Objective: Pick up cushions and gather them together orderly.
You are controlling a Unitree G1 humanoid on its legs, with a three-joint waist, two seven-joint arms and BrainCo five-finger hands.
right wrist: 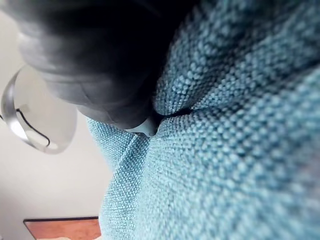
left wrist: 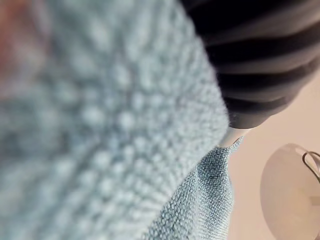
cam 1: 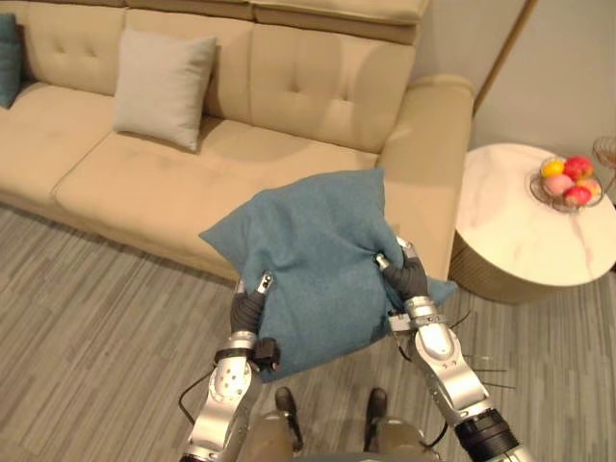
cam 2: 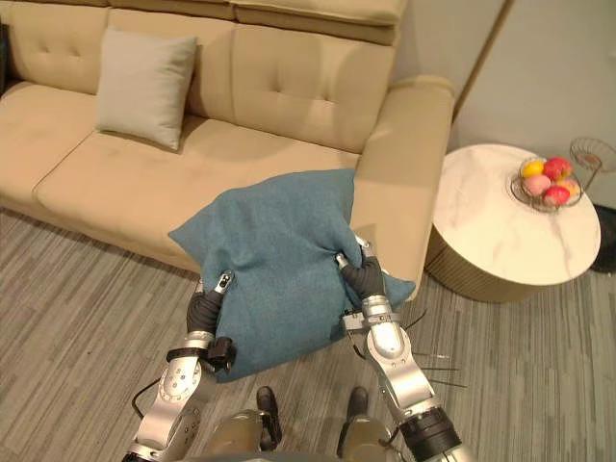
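No lettering, number, label, brand or sign can be read: none on the blue cushion, the beige cushion, the sofa or the round table.
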